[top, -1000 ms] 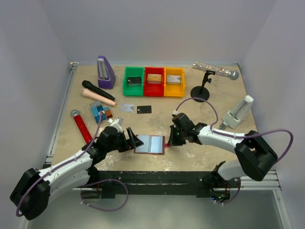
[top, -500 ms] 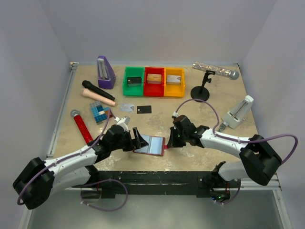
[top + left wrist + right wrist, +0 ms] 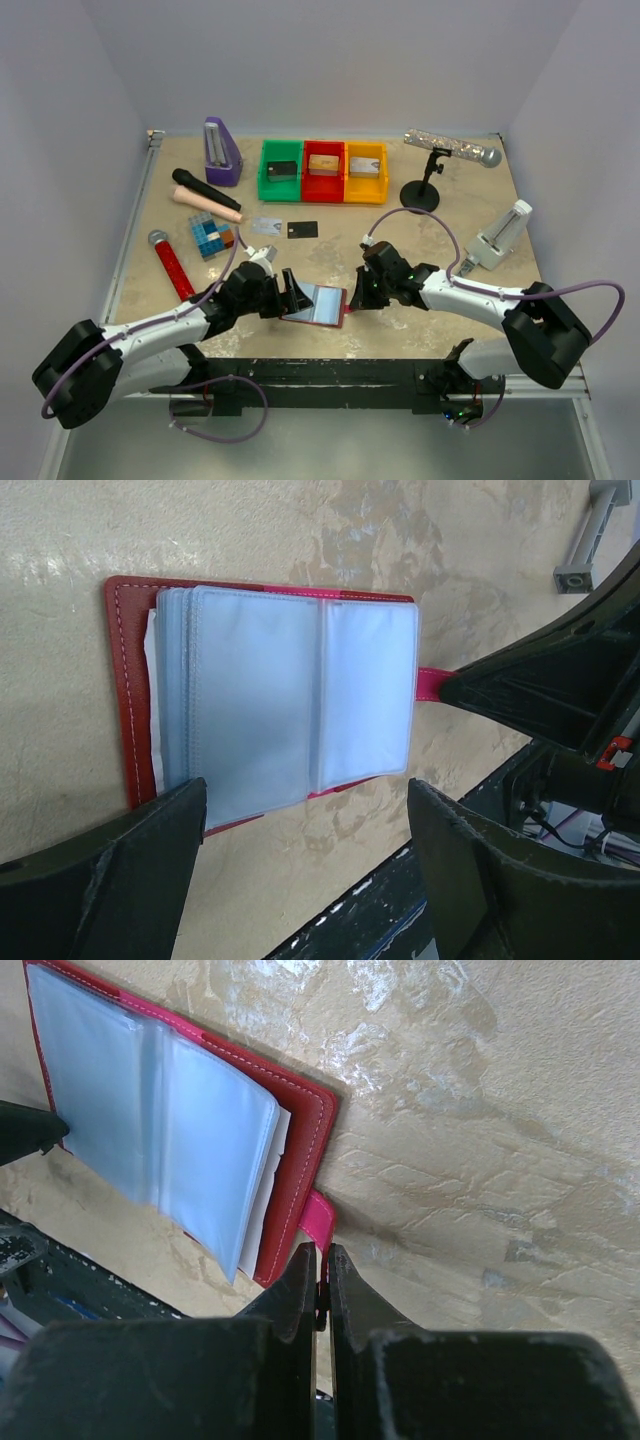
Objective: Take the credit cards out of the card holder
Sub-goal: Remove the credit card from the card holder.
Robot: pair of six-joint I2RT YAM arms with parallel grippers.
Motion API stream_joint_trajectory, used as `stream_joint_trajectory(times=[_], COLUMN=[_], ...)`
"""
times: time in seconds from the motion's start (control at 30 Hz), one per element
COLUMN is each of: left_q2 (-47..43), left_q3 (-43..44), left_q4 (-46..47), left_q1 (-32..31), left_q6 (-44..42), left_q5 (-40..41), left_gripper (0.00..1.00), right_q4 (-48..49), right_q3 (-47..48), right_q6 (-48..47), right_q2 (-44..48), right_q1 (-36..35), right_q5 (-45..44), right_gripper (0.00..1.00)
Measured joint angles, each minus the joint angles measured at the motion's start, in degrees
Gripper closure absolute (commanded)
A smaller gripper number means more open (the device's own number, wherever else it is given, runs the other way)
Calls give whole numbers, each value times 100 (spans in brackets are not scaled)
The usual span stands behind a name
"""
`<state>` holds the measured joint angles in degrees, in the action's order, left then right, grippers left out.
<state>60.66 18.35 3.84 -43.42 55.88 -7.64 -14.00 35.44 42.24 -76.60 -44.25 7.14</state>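
Since it lies open on the beige table (image 3: 400, 330) near the front edge, the dark red folding card holder (image 3: 315, 303) looks light, floppy, its clear plastic sleeves (image 3: 260, 700) slick; left gripper (image 3: 305, 815) gapes empty over them, right gripper (image 3: 322, 1260) pinched shut on small pink tab (image 3: 318, 1218), good anchor.
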Motion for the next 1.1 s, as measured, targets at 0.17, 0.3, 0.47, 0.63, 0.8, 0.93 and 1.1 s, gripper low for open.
stream_joint_trajectory(times=[0.17,0.3,0.47,0.63,0.8,0.93,1.1], left_q2=[236,472,767,1222,1569,1508,262], left_q3=[87,179,321,667,1226,1532,1062], left_q4=[175,343,487,588,588,579,212], left_q1=[-66,-190,-291,-514,-883,-1163,-1121], left_q6=[-50,-116,-190,-396,-728,-960,-890], left_q5=[-66,-192,-417,-719,-994,-966,-33], left_gripper=[16,16,16,16,17,15,13], right_q4=[37,37,35,35,35,33,33], right_q3=[0,0,9,13,13,13,13], right_q6=[0,-2,-4,-4,-4,-9,-26], right_q2=[-85,-157,-179,-179,-179,-179,-175], right_q1=[0,0,0,0,0,0,0], right_q5=[33,59,127,142,142,144,144], right_gripper=[100,100,100,100,100,100,100])
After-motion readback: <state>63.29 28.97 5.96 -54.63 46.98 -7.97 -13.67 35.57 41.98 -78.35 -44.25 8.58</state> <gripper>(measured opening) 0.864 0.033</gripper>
